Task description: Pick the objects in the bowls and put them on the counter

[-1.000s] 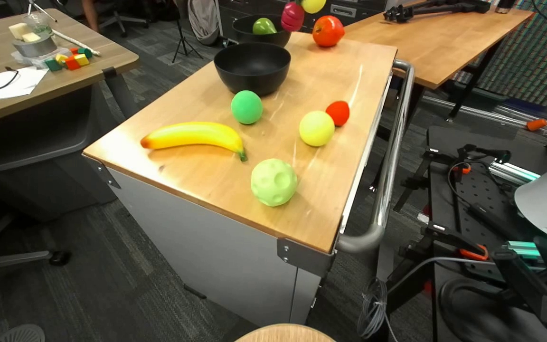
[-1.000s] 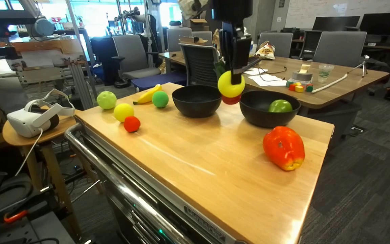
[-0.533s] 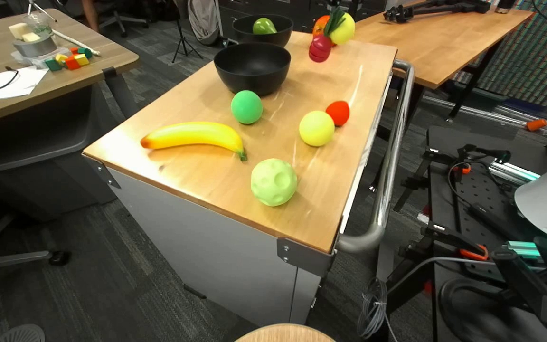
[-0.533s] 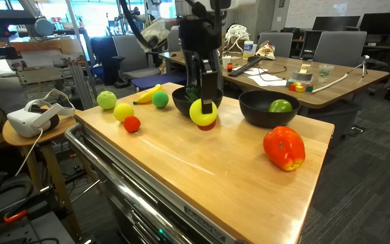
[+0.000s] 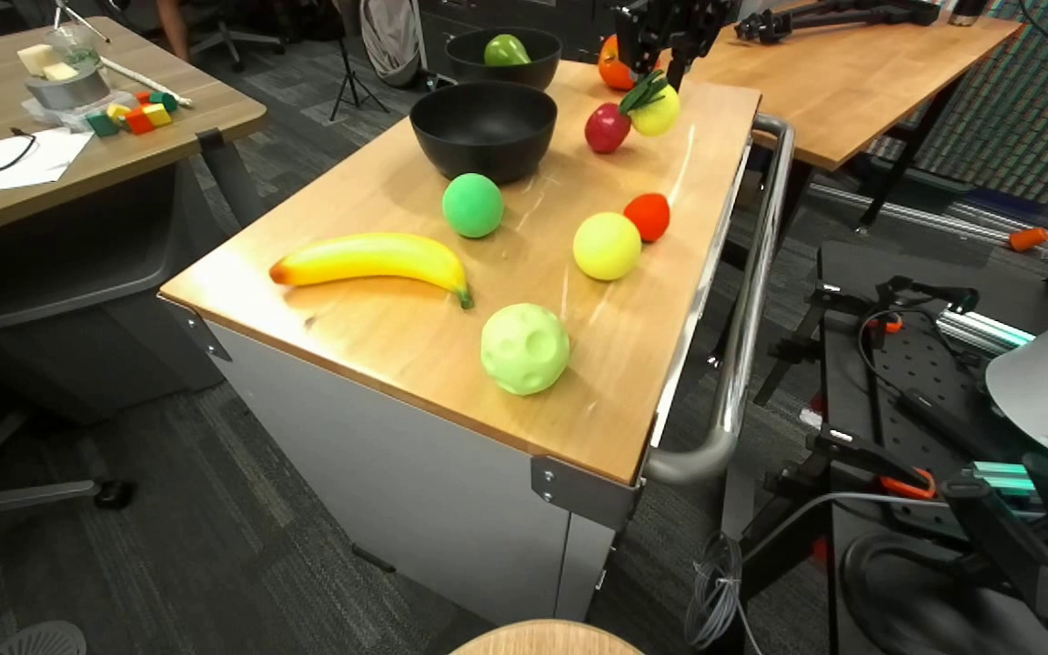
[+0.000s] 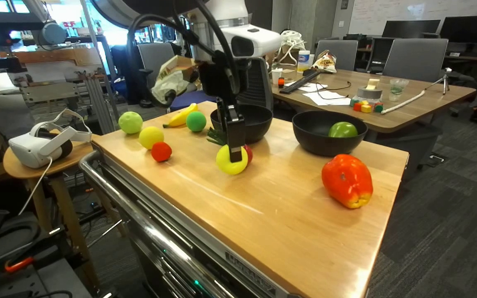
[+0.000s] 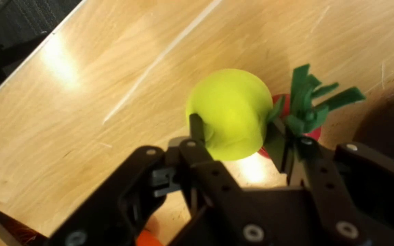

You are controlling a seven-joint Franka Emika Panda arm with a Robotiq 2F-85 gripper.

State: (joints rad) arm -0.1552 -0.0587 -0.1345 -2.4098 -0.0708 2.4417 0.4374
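White VR headset [image 6: 39, 145] on the left of the frame in an exterior view, then along the counter [image 6: 246, 188]: dimpled lime-green ball [image 6: 130, 122], loose yellow ball [image 6: 151, 137], roundish red thing [image 6: 161, 151], banana [image 6: 181, 116], green ball [image 6: 196, 121]. Mid-frame, claw [image 6: 235, 156] has a bright yellow ball [image 6: 226, 165] pinched, low by the counter (leafy radish-looking thing [image 6: 249, 154] right beside it). Then left black bowl [image 6: 259, 128], right black bowl [image 6: 315, 142] with a green fruit-shaped thing [image 6: 343, 130] inside, orange-red pepper-like thing [image 6: 347, 181] lower right.

below the arm [image 6: 259, 39], the pincer [image 7: 234, 136] points downward, fingers [image 6: 235, 134] clamped yet apart.
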